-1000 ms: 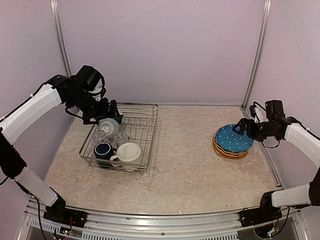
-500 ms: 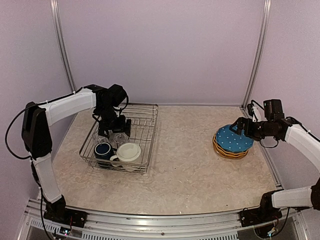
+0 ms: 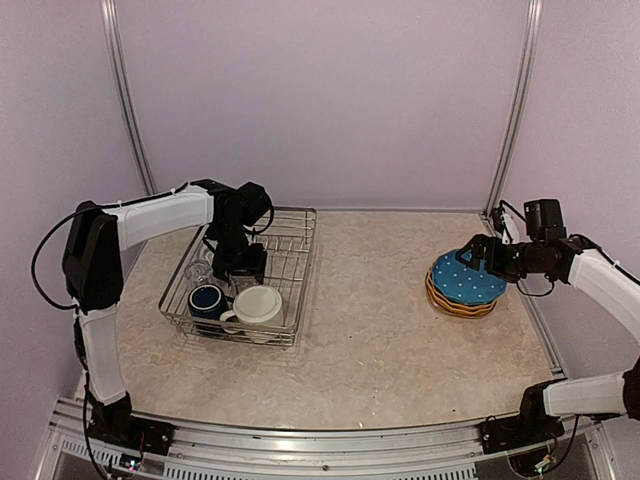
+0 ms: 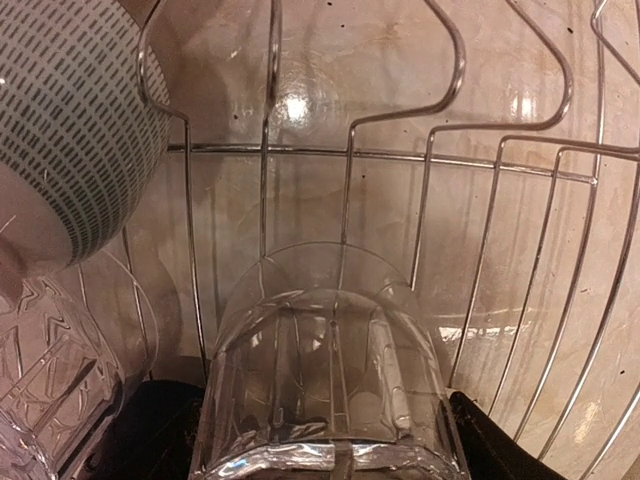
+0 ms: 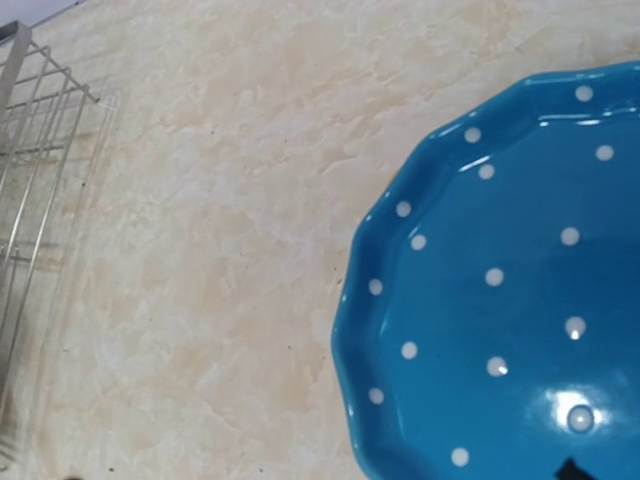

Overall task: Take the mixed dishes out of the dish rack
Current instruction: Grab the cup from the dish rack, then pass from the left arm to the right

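The dish rack stands at the left of the table. In it are a navy mug, a cream mug and a clear glass. My left gripper reaches down into the rack. In the left wrist view its dark fingers press both sides of a clear glass lying on the wires, beside a dash-patterned bowl and another glass. My right gripper hovers open over the blue white-dotted plate, which tops yellow-orange plates.
Upright rack prongs rise just beyond the held glass. The rack's far corner shows at the left of the right wrist view. Marbled tabletop lies between rack and plates. Booth walls and metal posts close in the back and sides.
My left arm swung right and dropped into the rack, and its jaws narrowed around the clear glass. The right arm shifted only slightly above the plates.
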Robot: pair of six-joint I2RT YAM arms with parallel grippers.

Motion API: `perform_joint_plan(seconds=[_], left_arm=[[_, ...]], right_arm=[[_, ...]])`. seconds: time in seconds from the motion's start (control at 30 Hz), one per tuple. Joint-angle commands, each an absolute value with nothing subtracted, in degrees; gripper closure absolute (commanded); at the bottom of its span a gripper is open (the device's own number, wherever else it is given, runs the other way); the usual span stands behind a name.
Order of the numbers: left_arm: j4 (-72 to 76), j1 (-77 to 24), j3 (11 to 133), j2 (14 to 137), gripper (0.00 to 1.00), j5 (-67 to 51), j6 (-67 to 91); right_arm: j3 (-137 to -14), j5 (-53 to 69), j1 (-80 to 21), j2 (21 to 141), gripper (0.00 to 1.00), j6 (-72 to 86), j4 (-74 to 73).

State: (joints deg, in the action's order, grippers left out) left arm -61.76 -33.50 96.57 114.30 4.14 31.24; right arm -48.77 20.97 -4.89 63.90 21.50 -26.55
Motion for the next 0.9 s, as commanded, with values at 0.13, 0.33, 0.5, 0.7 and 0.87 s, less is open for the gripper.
perform_joint_plan(seconds=[0.13,0.33,0.5,0.7,0.87], left_arm=[[-64.21,-34.67,99.67,114.16,0.52,9.11,31.21],[-65.31,-35.05,101.64,109.82,0.65,9.73,31.20],[-66.80,-35.32,105.31,104.85,0.74,6.85,31.32],[-62.79,-35.27,106.54,97.62,0.77,-4.20,31.65],[-47.87,-33.23,99.39,89.94,0.77,-21.11,35.98]], right_arm=[[-48.30,20.98,-6.61,64.37,0.00,22.69,-25.58],[-48.21,20.40,-7.91,65.27,0.00,23.47,-25.05],[-48.68,20.12,-9.48,65.80,0.00,24.66,-24.36],[-49.49,20.12,-13.07,67.87,0.00,27.15,-21.62],[-49.16,23.47,-19.25,70.08,0.00,32.22,-14.39]])
